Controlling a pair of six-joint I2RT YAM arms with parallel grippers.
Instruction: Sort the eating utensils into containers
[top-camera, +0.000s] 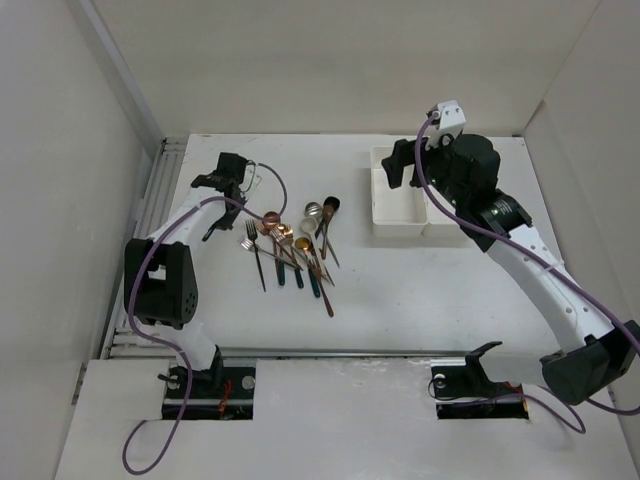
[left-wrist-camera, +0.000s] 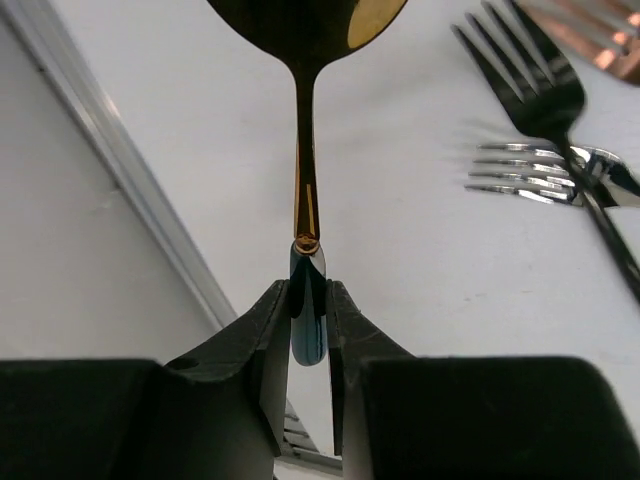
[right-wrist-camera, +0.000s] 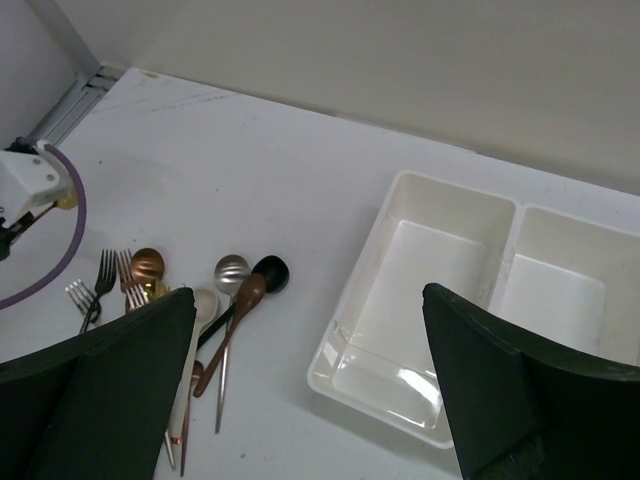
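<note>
My left gripper (top-camera: 238, 188) is at the far left of the table, shut on the dark teal handle end of a gold-headed spoon (left-wrist-camera: 305, 150), which points straight out from its fingers (left-wrist-camera: 262, 345). The other eating utensils (top-camera: 295, 245) lie in a loose pile at mid-table, to the right of that gripper; they also show in the right wrist view (right-wrist-camera: 225, 300). The white two-compartment container (top-camera: 398, 215) stands at the back right, and both compartments look empty (right-wrist-camera: 352, 330). My right gripper (right-wrist-camera: 315, 400) is open and empty, above the container's left part (top-camera: 405, 165).
A black fork (left-wrist-camera: 540, 85) and a silver fork (left-wrist-camera: 525, 175) lie close to the right of the held spoon. A metal rail (top-camera: 160, 200) runs along the table's left edge, just beside the left gripper. White walls close in the back and sides.
</note>
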